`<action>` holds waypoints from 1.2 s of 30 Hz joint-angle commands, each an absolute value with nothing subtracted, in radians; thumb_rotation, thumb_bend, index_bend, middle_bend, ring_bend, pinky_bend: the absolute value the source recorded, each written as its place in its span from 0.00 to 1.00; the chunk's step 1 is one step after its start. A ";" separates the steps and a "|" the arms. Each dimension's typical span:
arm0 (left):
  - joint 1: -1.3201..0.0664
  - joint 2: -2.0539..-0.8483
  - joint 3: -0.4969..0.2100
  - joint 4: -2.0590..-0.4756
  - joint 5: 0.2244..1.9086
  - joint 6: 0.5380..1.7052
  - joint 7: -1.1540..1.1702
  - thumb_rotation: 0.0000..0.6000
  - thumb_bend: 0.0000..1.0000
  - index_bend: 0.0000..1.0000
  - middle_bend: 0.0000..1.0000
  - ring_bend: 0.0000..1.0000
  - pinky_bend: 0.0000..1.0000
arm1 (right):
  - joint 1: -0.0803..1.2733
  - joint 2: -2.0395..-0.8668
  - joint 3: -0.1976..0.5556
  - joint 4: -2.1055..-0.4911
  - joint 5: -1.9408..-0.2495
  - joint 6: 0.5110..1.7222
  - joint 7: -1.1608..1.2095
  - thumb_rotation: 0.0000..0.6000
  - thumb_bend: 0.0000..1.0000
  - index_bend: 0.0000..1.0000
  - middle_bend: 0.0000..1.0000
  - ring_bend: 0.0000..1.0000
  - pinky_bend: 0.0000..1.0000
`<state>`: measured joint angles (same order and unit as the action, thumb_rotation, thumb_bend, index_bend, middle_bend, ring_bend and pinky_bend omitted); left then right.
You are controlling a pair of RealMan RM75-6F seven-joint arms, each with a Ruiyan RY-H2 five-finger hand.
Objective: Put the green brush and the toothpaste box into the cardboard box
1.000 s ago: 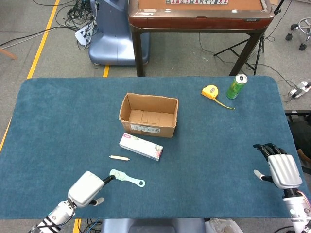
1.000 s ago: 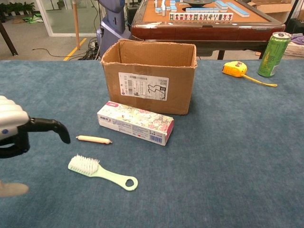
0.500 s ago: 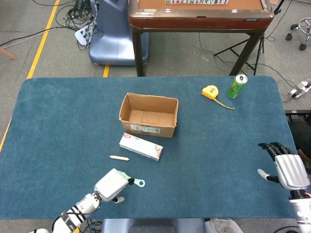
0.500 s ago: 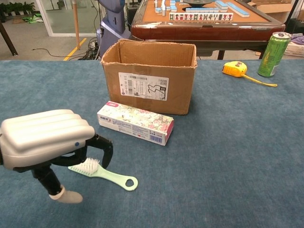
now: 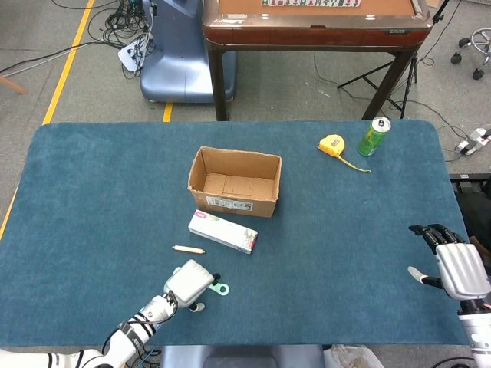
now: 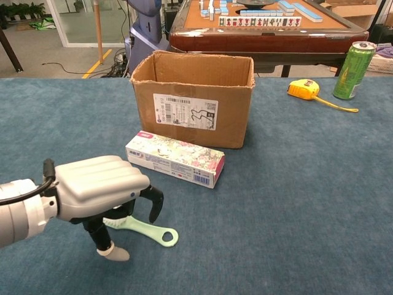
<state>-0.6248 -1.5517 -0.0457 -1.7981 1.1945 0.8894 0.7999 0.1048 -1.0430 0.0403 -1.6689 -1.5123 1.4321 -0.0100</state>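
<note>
1. Head view: my left hand (image 5: pixel 189 281) sits low over the bristle end of the green brush (image 5: pixel 217 288); only the ringed handle tip shows, just beyond my fingers. I cannot tell from here whether I am gripping it. The toothpaste box (image 5: pixel 222 231) lies flat just ahead of the hand, and the cardboard box (image 5: pixel 235 182) stands open behind that. My right hand (image 5: pixel 456 268) hovers far off above the desk (image 5: pixel 345 230), fingers apart, holding nothing.

2. Chest view: my left hand (image 6: pixel 98 187) covers the brush head, fingers (image 6: pixel 153 200) curled down on one side of the green brush (image 6: pixel 150 230) and thumb down on the other, tip touching the desk (image 6: pixel 295 203). They bracket the handle, but a firm pinch is not shown.

3. To do this well, I judge I should close thumb against fingers across the neck, lift level, and clear the toothpaste box (image 6: pixel 175 158) before going over the cardboard box (image 6: pixel 193 98) rim.
</note>
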 commanded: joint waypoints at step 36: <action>-0.718 -1.615 -0.010 -1.696 1.063 0.949 0.792 1.00 0.20 0.50 1.00 1.00 1.00 | 0.109 -1.046 0.042 -1.669 -1.509 1.419 -0.015 1.00 0.00 0.27 0.33 0.22 0.38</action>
